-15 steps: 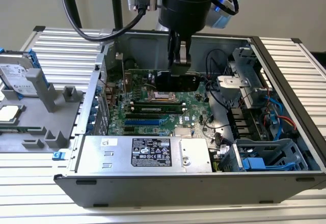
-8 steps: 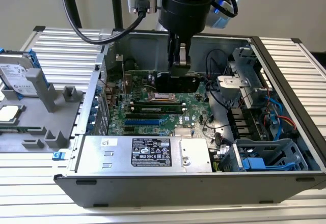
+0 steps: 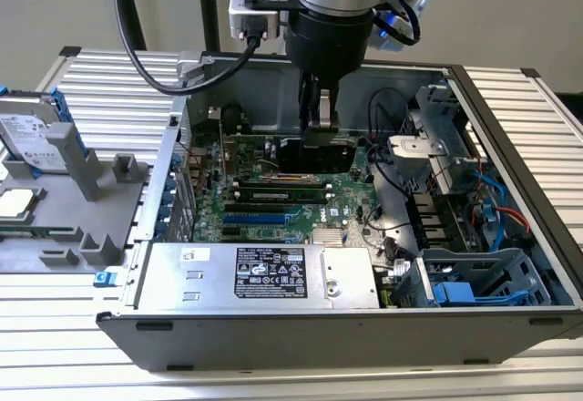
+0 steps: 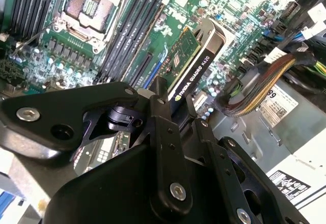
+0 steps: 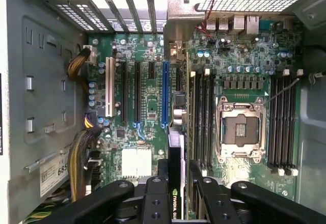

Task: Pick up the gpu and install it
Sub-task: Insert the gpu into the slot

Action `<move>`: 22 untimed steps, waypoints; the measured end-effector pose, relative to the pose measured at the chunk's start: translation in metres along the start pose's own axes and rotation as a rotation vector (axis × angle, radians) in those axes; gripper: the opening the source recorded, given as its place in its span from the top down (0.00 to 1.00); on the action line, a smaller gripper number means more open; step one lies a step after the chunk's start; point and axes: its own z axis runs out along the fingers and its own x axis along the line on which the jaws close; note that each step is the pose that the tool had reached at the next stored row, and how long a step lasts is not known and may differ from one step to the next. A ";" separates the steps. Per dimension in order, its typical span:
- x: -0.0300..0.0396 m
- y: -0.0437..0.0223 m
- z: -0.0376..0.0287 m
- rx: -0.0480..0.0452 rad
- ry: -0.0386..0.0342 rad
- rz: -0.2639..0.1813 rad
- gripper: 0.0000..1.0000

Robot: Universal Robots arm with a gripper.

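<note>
The arm hangs down into the open computer case (image 3: 510, 118), near the top middle of the exterior view. Its gripper (image 5: 178, 183) is squeezed tight on the gpu (image 5: 175, 152), holding the card by its edge. In the first wrist view the card sticks up from the bottom middle of the frame, over the green motherboard (image 5: 147, 86). The long blue slot (image 5: 164, 94) sits just above it there, and the card looks lined up with it.

I think the card is picked up and the putting-in step is under way. It needs to go straight down into the slot without tipping.
</note>
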 end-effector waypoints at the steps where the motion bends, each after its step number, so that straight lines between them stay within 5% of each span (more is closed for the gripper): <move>1: 0.0000 0.0000 0.0005 0.0000 0.0003 0.000 1.00; 22: 0.0001 -0.0001 0.0090 0.0000 0.0013 0.000 1.00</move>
